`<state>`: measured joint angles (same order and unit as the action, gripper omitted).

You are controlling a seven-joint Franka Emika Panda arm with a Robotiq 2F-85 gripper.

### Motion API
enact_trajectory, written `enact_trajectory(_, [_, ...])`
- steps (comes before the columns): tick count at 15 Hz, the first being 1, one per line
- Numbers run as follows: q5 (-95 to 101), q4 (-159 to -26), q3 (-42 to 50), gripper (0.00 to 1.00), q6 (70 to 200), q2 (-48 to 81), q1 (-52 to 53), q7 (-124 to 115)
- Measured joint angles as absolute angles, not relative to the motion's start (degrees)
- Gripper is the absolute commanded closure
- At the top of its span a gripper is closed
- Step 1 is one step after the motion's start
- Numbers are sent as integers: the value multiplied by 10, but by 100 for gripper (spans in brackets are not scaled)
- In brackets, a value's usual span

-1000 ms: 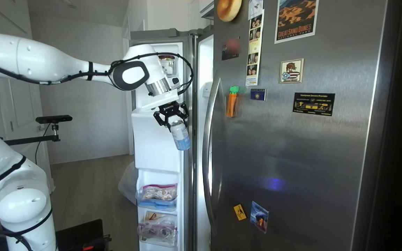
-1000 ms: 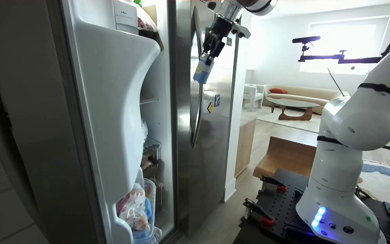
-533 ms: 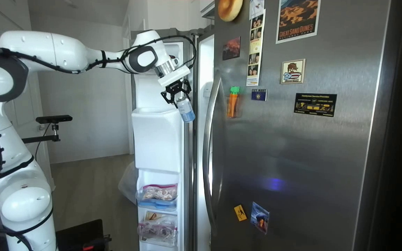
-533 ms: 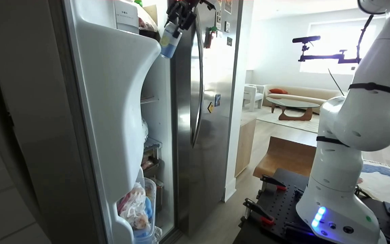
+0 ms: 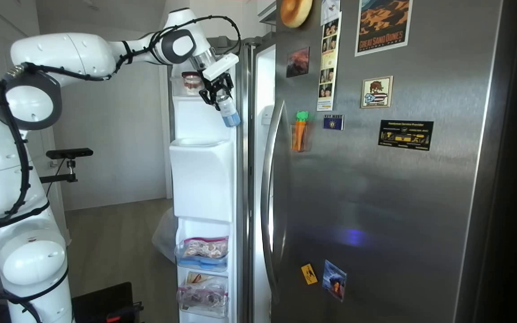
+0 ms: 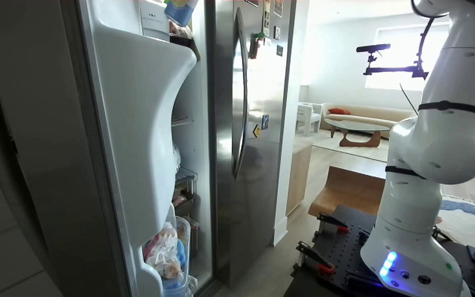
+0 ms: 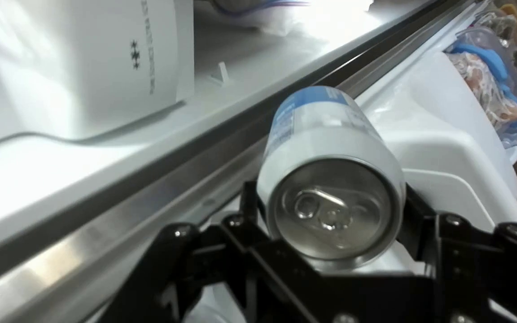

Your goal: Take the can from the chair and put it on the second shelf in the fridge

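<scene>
The black two-fingered end effector (image 5: pixel 223 99) grips the cylindrical white-and-blue metal can (image 7: pixel 328 148) near its silver lid (image 7: pixel 335 215), presumably so it lands bottom-first inside the stainless-steel fridge (image 5: pixel 375 193).

can (image 7: pixel 330 172): 1 | hand (image 7: pixel 331 197): 1 | fridge (image 5: pixel 352 193): 1 | brown chair (image 6: pixel 349 193): 1 | sofa (image 6: pixel 369 112): 1 | clamps (image 6: pixel 318 256): apparently 2

white arm (image 5: pixel 56 54), black hand (image 7: pixel 331 197)
</scene>
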<state>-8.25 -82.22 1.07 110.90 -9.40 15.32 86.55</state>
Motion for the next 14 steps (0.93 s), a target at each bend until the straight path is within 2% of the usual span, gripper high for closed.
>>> enact_trajectory(7, [-132,-690,-28,53,966,-49,155,898])
enact_trajectory(14, [-159,-618,-32,53,886,1,172,899])
